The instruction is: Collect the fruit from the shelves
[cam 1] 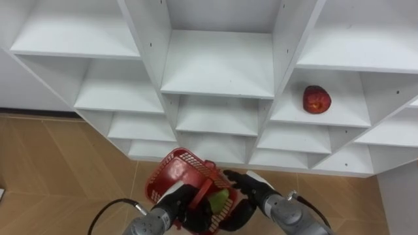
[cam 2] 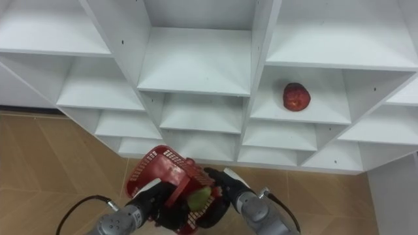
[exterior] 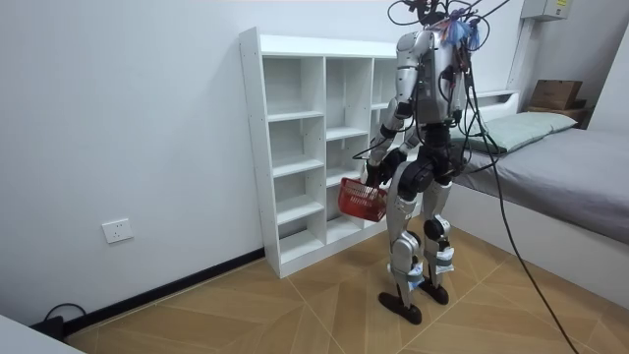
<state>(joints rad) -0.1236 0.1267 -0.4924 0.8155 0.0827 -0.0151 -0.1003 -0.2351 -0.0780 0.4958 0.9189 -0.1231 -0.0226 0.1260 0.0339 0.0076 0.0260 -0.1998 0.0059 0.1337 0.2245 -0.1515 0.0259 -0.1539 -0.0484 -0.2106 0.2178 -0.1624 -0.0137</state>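
We see the left hand (cam 1: 171,201) curled round the handle of the red basket (cam 1: 175,166), the right hand (cam 1: 253,187) at a green fruit (cam 1: 219,198) inside it, its hold unclear, and a red apple (cam 1: 317,99) lying on a closet shelf (cam 1: 349,112).

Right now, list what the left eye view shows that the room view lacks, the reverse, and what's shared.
Left eye view: a red apple on a right-hand shelf, a green fruit in the red basket. Room view: the bed, a wall socket, the whole robot standing. Shared: the white shelf unit, the basket, the left hand holding it.
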